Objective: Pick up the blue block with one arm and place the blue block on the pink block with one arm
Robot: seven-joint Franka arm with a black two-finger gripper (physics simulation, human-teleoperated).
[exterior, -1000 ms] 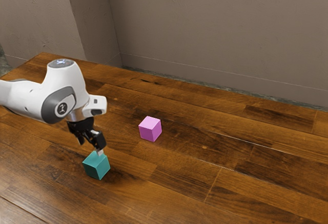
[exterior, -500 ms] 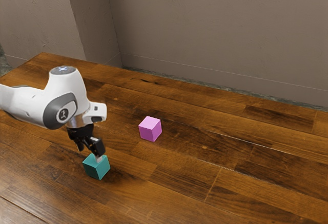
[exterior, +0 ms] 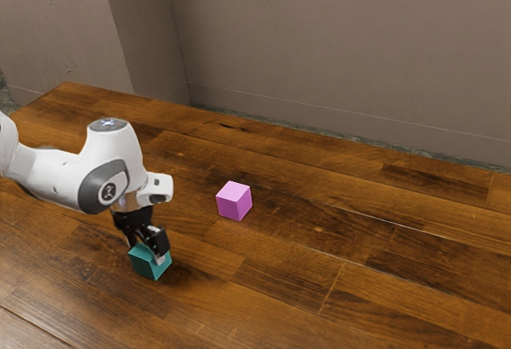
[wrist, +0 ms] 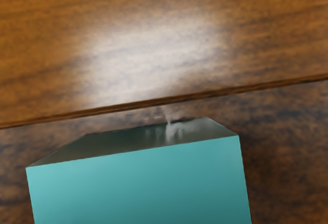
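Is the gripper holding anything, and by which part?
Cannot tell: the gripper sits at the top of the blue block, which rests on the table; whether it grips is unclear.

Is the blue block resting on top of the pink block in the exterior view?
No, the blue block sits on the wooden table under the end effector, clearly apart from the pink block.

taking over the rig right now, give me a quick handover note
Claw: low at the top of the blue block; whether it has a grip is unclear.
Blue block: resting on the table, close under the hand in the wrist view.
Pink block: on the table, apart, toward the exterior view's upper right of the blue block, nothing on it.
Done: approach.
Left: secure the grasp, lift, carry over, set the blue block on the pink block.
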